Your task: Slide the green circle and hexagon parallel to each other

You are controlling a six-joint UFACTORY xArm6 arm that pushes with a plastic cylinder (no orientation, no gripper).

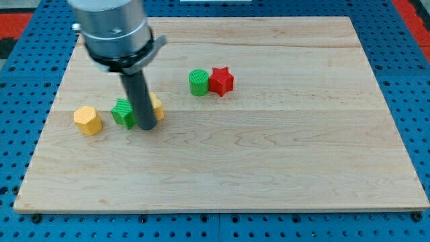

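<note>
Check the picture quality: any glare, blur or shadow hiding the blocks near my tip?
Camera view: even light, no glare on the board; blocks sharp; faint soft shadows only; my tip and rod cover part of the green block and most of a yellow block.

Bright, even light all over, tabletop [269, 161] pretty sharp, soft little shadows under the blocks, no real glare.
</note>
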